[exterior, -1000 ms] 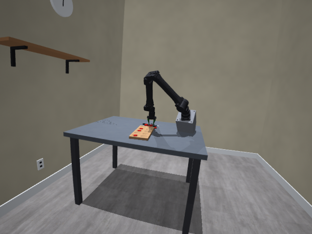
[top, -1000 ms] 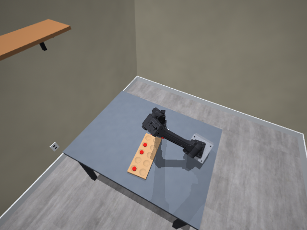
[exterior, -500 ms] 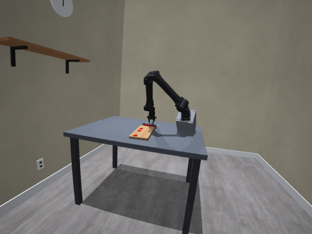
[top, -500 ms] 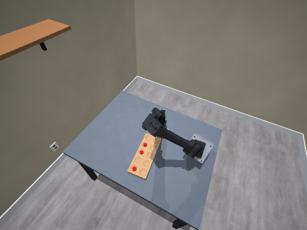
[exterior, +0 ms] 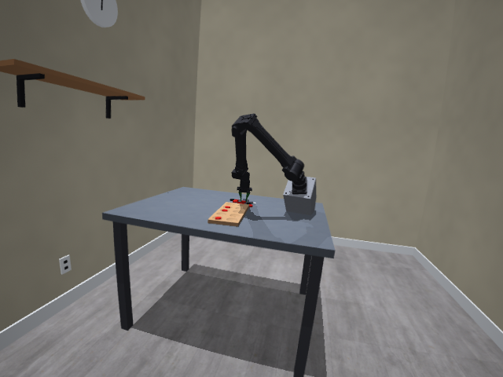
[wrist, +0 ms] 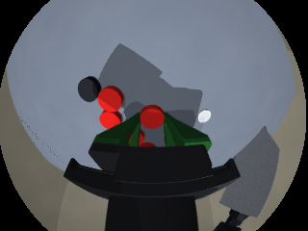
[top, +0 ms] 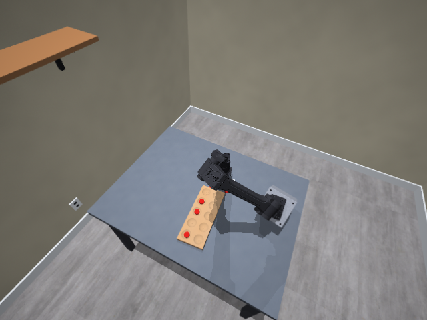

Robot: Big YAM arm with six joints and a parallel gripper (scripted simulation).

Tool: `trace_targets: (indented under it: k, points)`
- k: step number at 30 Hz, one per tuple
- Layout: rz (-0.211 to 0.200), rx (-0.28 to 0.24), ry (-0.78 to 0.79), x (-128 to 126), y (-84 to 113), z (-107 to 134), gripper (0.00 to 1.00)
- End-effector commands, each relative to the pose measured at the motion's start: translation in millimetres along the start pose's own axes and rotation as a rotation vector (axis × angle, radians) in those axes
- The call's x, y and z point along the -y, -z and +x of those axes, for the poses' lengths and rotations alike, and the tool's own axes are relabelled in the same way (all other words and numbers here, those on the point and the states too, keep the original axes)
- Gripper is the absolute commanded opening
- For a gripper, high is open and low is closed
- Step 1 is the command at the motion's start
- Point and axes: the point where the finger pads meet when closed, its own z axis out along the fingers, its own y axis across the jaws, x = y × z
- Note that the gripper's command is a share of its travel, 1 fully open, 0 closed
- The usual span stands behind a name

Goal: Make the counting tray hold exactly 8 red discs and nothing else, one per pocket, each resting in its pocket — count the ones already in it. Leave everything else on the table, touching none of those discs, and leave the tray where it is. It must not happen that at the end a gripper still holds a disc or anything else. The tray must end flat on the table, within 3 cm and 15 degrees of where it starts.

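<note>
The wooden counting tray [top: 200, 216] lies on the grey table and holds three red discs [top: 197, 211] in its left column; its other visible pockets are empty. It also shows in the exterior view [exterior: 229, 213]. My gripper [wrist: 152, 115] stands just beyond the tray's far end, low over the table, with its green fingers shut on a red disc [wrist: 152, 115]. Two more red discs [wrist: 111, 98] lie on the table to the left of the fingers. The arm hides the gripper in the top view.
A black disc [wrist: 89, 88] lies beside the loose red discs and a white disc [wrist: 204, 115] lies to the right of the fingers. The robot base [top: 279, 205] stands at the table's right side.
</note>
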Motion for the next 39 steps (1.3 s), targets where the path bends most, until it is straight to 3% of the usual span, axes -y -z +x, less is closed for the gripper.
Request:
trace_targets:
  k: [1,4,7,16,20,21,24,25,28,29,30,31,32,33,35,37,38,39]
  points:
    - [0.007,-0.004,0.003,2,-8.2,1,0.00]
    - [0.007,-0.004,0.003,2,-8.2,1,0.00]
    - [-0.024,0.018,0.004,-6,21.9,-7,0.00]
    - [-0.036,0.039,0.023,-17,117.5,-14,0.00]
    - [-0.038,0.038,0.024,-17,123.4,-13,0.00]
    - [0.019,-0.014,0.007,3,95.4,3,0.00]
    - [0.023,-0.013,0.005,0,95.3,8,0.00]
    - [0.026,-0.009,-0.018,-6,95.8,14,0.00]
    - [0.011,0.038,0.015,-55,111.5,51,0.00]
    - [0.000,0.047,0.027,-64,115.5,47,0.00]
    - [0.013,0.047,0.017,-68,112.1,68,0.00]
    - [0.012,0.047,0.017,-71,112.8,70,0.00]
    - [0.027,0.044,0.004,-75,108.9,97,0.00]
    - [0.022,0.047,0.009,-79,110.5,96,0.00]
    - [0.027,0.052,0.004,-95,107.7,142,0.00]
    - [0.027,0.052,0.004,-95,107.7,142,0.00]
    - [0.025,0.052,0.005,-110,109.0,184,0.00]
    - [0.021,0.050,0.005,-116,109.2,207,0.00]
